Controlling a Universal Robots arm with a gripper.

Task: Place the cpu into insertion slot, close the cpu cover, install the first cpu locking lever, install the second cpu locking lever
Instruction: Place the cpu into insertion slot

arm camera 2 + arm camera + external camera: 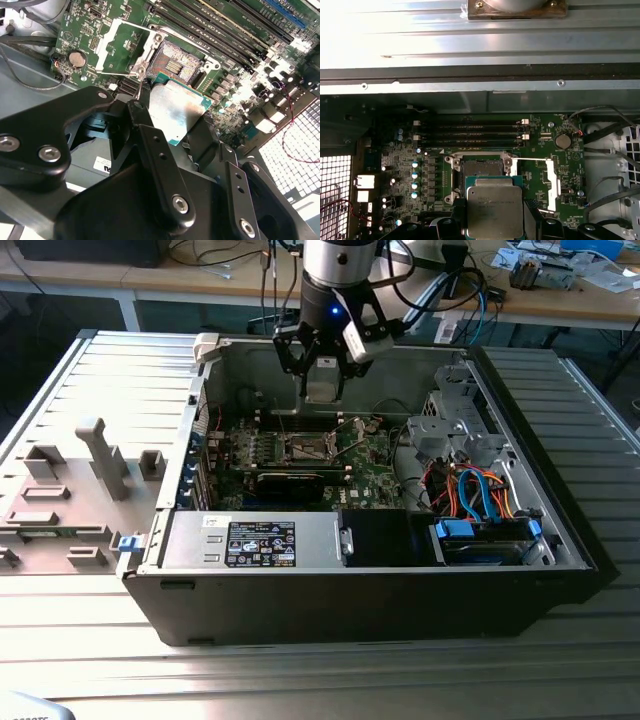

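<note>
**Now: cpu (495,210) pinched in gripper (322,370), above the open insertion slot (482,167)**

Step in hand: first of four, placing the cpu. The flat plate sits clamped between the two fingers, metal face toward both wrist cameras. It is held clear of the board, not touching the slot. In the first wrist view its near edge overlaps part of the dark recess, so it looks close to lined up but not yet seated.

The cpu cover (552,186) is swung off the slot and lies on the circuit board (540,150) just beside it. The recess is open to receive the plate.

In the exterior view the gripper hangs at 12 o'clock of the slot, inside the computer case (350,615). The power supply (260,540) lies at the slot's 6 o'clock. The blue and orange cables (475,490) lie toward 4 o'clock.

Judgement: seating calls for the plate's edges square to the silvery rim, a level descent, and no side load on the contacts. A tilted plate could catch on the rim.

Counts: cpu 1, slot 1, cover 1, gripper 1, coin cell (563,141) 1. The locking levers are visible beside the slot, but they are not counted.
</note>
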